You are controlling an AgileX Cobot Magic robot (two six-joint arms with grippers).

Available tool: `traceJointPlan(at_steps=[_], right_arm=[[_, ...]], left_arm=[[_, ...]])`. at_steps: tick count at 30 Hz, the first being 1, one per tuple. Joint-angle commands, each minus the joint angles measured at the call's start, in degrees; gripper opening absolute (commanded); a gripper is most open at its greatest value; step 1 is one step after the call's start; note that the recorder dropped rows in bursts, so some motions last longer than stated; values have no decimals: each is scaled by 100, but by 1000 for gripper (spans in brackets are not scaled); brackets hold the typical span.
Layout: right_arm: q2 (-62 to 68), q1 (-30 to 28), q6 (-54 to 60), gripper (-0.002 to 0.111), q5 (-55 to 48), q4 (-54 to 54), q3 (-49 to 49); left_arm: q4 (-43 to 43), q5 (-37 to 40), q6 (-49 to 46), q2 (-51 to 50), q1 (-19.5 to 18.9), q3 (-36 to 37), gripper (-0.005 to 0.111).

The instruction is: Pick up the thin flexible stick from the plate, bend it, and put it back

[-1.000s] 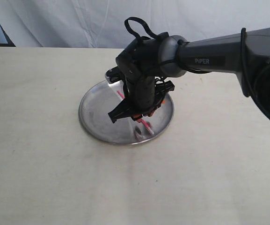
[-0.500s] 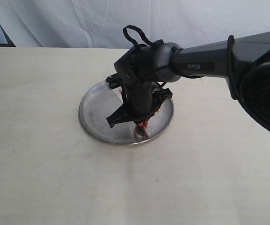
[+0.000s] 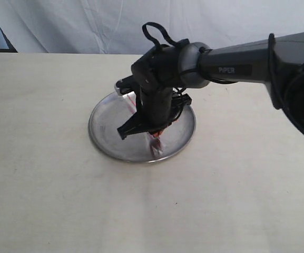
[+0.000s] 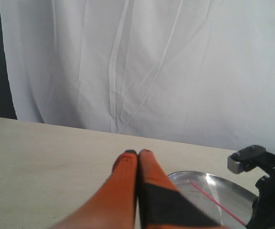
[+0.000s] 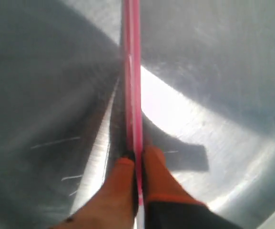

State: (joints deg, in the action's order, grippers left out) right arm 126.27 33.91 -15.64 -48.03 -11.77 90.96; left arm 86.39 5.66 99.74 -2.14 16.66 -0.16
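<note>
The shiny silver plate [image 3: 105,125] lies mid-table. My right gripper [image 3: 155,135] points down onto it, and its orange fingers [image 5: 123,179] are shut on the thin pink-red stick [image 5: 131,71]. The stick runs straight away from the fingertips across the plate [image 5: 213,57], its white end between the fingers. In the exterior view the arm hides most of the stick. My left gripper [image 4: 137,152] is shut on nothing, hovering beside the plate [image 4: 225,187], where the stick [image 4: 218,202] shows as a thin pink line. The exterior view does not show the left gripper.
The plate sits on a pale beige table [image 3: 46,190] with a white cloth backdrop [image 3: 88,26] behind. The dark right arm [image 3: 246,66] reaches in from the right. Its wrist [image 4: 268,191] stands over the plate's right side in the left wrist view.
My right gripper shifted a little to the left over the plate. The white stick tip that showed below the fingers still shows just below them.
</note>
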Motion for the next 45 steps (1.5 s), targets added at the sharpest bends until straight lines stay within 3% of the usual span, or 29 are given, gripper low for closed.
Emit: traceJointPlan(at_steps=[1,12,18,23,31,39,45], right_arm=[[-487,-15,49,-1,144,-24,-3],[-958,103,220,-1,-64,74,-137],[-2257,632,436,-1,735,282,-1770],[-3171,1068,1294,-1,880,1352,-2596],[-3976,1356,2614,-1,1485,3161,-3238],[-4086,1702,5337,-1,1779,6202,-3670],[-4086,2053,5763,-1,2688,6628,-3681]], left_arm=[[23,13,11,9,54,16,0],[23,13,11,9,54,16,0],[23,13,11,9,54,16,0],[21,13,24,9,54,16,0],[-1175,-1208,2016,9,54,16,0],[-1726,-1636,1974,9,54,16,0],[-2554,-1646,1999,9,54,16,0]])
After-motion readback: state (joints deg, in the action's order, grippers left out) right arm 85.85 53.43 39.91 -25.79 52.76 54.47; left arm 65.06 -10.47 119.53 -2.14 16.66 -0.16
